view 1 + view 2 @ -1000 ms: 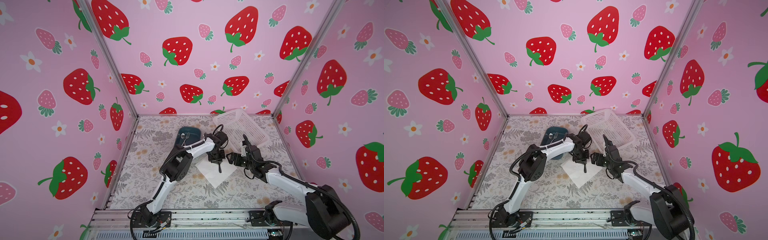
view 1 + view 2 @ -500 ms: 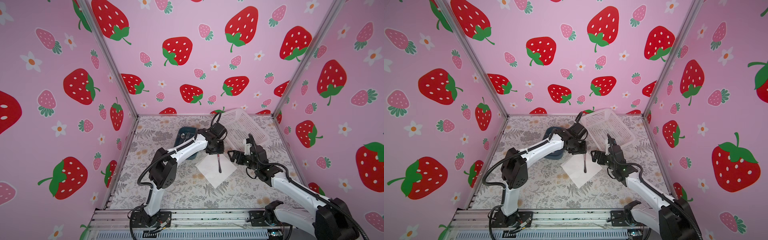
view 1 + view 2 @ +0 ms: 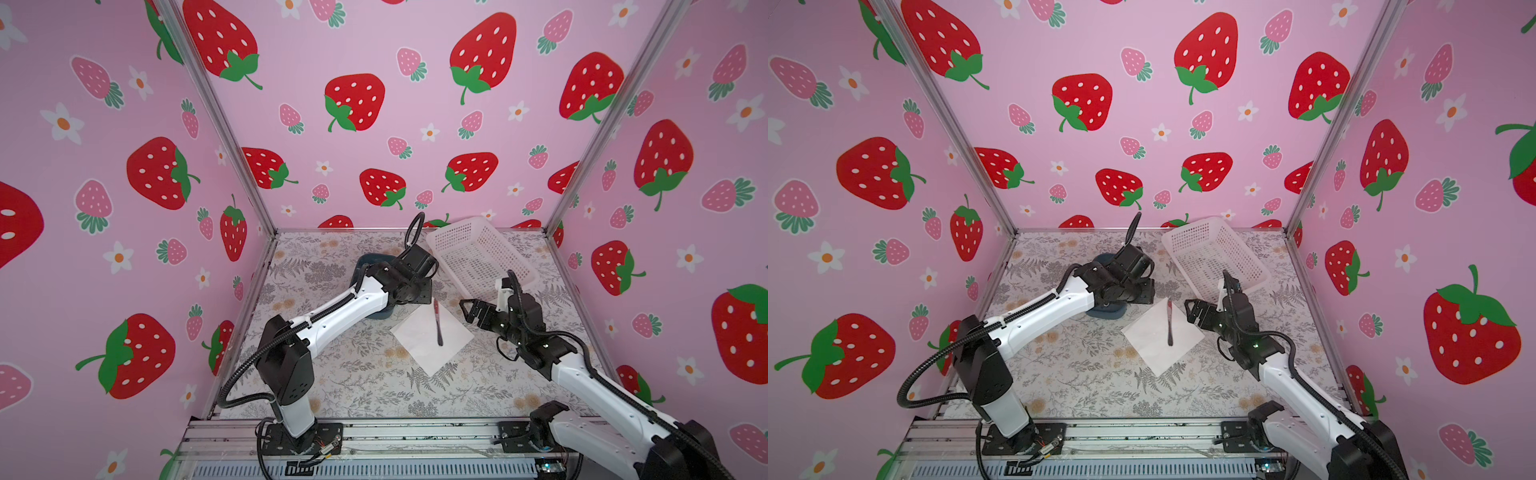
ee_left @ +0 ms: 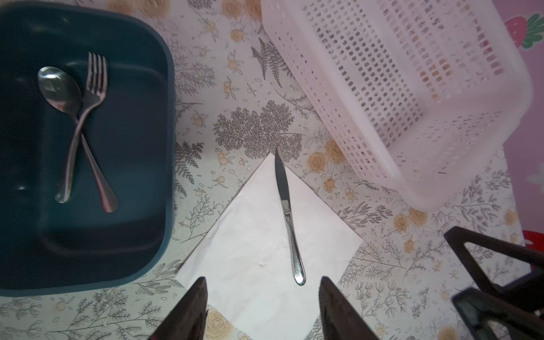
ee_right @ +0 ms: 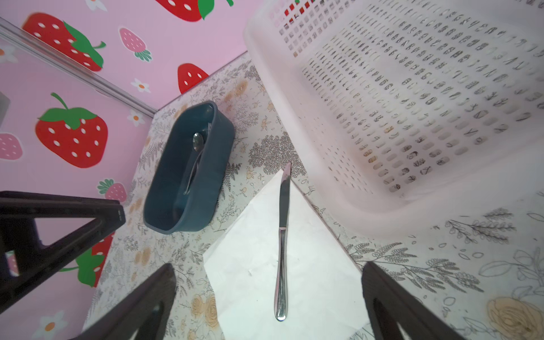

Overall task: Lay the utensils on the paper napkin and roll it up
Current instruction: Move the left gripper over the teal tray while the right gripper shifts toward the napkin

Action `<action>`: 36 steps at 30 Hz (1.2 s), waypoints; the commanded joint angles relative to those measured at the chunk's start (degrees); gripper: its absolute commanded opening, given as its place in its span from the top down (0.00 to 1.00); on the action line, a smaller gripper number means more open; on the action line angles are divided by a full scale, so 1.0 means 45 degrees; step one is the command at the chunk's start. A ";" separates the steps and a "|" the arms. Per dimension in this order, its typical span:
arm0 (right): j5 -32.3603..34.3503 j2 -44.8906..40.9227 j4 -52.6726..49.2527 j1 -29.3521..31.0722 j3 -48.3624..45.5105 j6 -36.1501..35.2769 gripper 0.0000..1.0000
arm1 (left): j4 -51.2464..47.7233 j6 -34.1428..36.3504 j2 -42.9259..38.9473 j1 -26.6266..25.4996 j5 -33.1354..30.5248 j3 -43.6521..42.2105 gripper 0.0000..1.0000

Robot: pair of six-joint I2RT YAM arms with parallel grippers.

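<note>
The white paper napkin (image 3: 419, 338) (image 3: 1152, 340) lies as a diamond on the floral table. A silver knife (image 3: 438, 322) (image 3: 1170, 324) (image 4: 287, 212) (image 5: 282, 244) rests on it, blade toward the back. A spoon (image 4: 57, 86) and a fork (image 4: 95, 79) lie crossed inside the dark blue tub (image 4: 168, 123) (image 5: 219, 141). My left gripper (image 4: 262, 282) (image 3: 415, 293) hovers open above the napkin's back corner, holding nothing. My right gripper (image 5: 268, 266) (image 3: 468, 311) hangs open at the napkin's right side, also holding nothing.
A white perforated basket (image 3: 478, 253) (image 3: 1212, 253) (image 4: 412, 88) stands tilted at the back right, close to the napkin's far edge. The tub sits under my left arm. Pink strawberry walls close in three sides.
My left gripper has let go of the knife, which now lies on the napkin, then opened and drawn back toward the tub. My right gripper has risen a little and opened wider.
</note>
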 commanded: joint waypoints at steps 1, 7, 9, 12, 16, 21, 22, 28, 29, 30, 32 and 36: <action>-0.0750 -0.1076 0.0490 -0.0182 -0.0474 0.0749 0.00 | 0.0042 0.0500 -0.0547 0.0188 -0.1410 -0.0326 0.25; -0.2199 -0.1024 0.1670 -0.0212 -0.0930 0.0765 0.00 | 0.0218 0.0469 -0.1423 0.0729 -0.1830 -0.1359 0.11; -0.2891 -0.0454 0.1992 -0.0192 -0.0701 0.0715 0.00 | 0.0278 0.0348 -0.1803 0.0920 -0.2056 -0.1806 0.05; -0.3515 0.0891 0.2139 0.0089 -0.0090 0.0467 0.00 | 0.0420 0.0291 -0.2328 0.1207 -0.2313 -0.2490 0.01; -0.2631 0.2255 0.1625 0.1259 0.1061 -0.0291 0.00 | 0.0527 0.0399 -0.2772 0.1872 -0.2305 -0.3111 0.01; -0.1454 0.3711 0.1054 0.2574 0.2271 -0.0807 0.00 | 0.1597 -0.0148 -0.3408 0.3345 -0.0743 -0.4375 0.01; -0.1294 0.3983 0.0843 0.2781 0.2504 -0.0959 0.00 | 0.1747 -0.0231 -0.3505 0.3656 -0.0308 -0.4544 0.01; -0.0474 0.4955 0.0330 0.3669 0.3390 -0.1448 0.00 | 0.0526 0.0050 -0.3381 0.5198 0.1651 -0.4064 0.06; -0.0475 0.5058 0.0359 0.3729 0.3436 -0.1471 0.00 | 0.0164 0.0260 -0.3273 0.5354 0.1903 -0.3877 0.08; -0.0489 0.5180 0.0371 0.3761 0.3526 -0.1520 0.00 | -0.0250 0.0420 -0.3152 0.5480 0.2049 -0.3706 0.10; -0.0445 0.5428 0.0420 0.3826 0.3650 -0.1650 0.00 | -0.0776 0.0715 -0.2929 0.5603 0.2207 -0.3401 0.15; -0.0543 0.6041 0.0242 0.3815 0.4145 -0.1978 0.00 | -0.1277 0.1115 -0.2434 0.5679 0.2671 -0.3033 0.23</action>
